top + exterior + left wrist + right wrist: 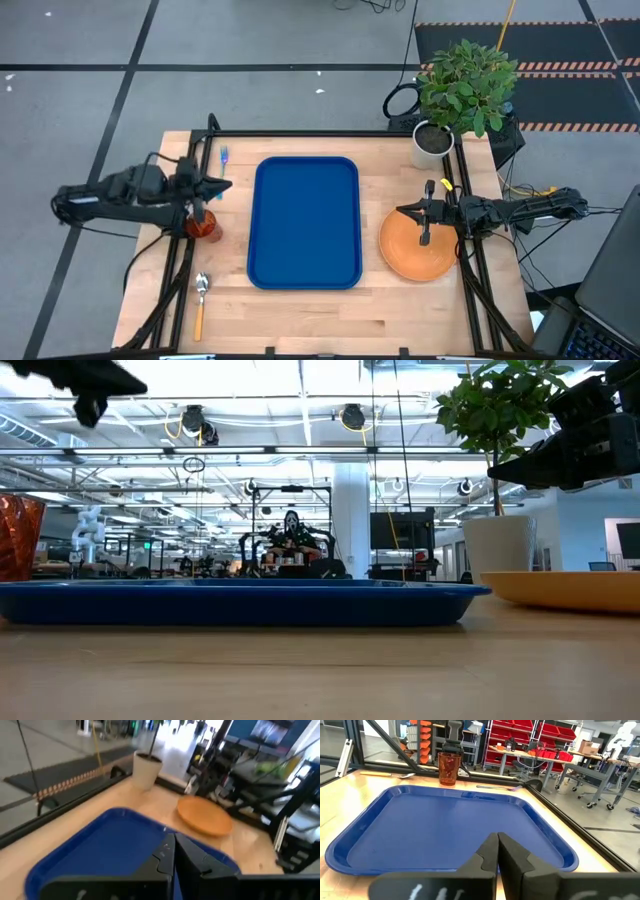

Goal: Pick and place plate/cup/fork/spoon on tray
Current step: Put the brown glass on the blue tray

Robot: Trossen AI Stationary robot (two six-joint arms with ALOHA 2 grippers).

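Note:
The blue tray (pixel 305 222) lies flat in the middle of the table. The orange plate (pixel 418 248) lies flat to its right. The dark orange-red cup (pixel 205 226) stands upright left of the tray. The spoon (pixel 200 300) lies near the front left, and the light-blue fork (pixel 223 156) lies at the far left. My left gripper (pixel 228 185) is shut and empty, raised above the table just beyond the cup and pointing at the tray (pixel 100 850). My right gripper (pixel 400 210) is shut and empty, raised over the plate's far left edge and also pointing at the tray (pixel 450 825).
A white pot (pixel 433 140) with a green plant stands at the table's far right corner, beyond the plate. A black frame rail runs along the table's far edge and down both sides. Bare wood lies in front of the tray.

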